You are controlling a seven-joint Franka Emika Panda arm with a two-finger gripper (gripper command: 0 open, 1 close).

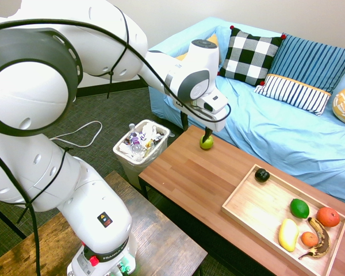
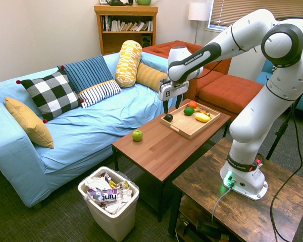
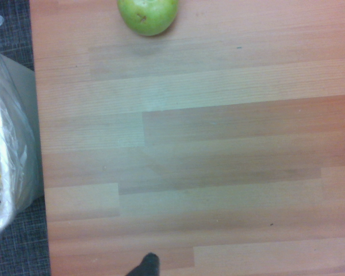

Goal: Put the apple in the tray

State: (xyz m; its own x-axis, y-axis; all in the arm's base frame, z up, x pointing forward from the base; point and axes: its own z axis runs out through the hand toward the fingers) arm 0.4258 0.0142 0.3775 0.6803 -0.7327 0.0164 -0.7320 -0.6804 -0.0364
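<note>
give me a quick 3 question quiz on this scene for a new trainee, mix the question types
1. True or false: the apple already lies in the tray.
2. Multiple choice: what stands on the floor beside the end of the coffee table? A) a trash bin B) a lamp C) a stool
3. Short answer: is the gripper holding anything?

Key
1. False. It sits on the table near the sofa-side edge, apart from the tray.
2. A, a full trash bin.
3. No. It hangs open above the table, pointing down, with nothing between its fingers.
</note>
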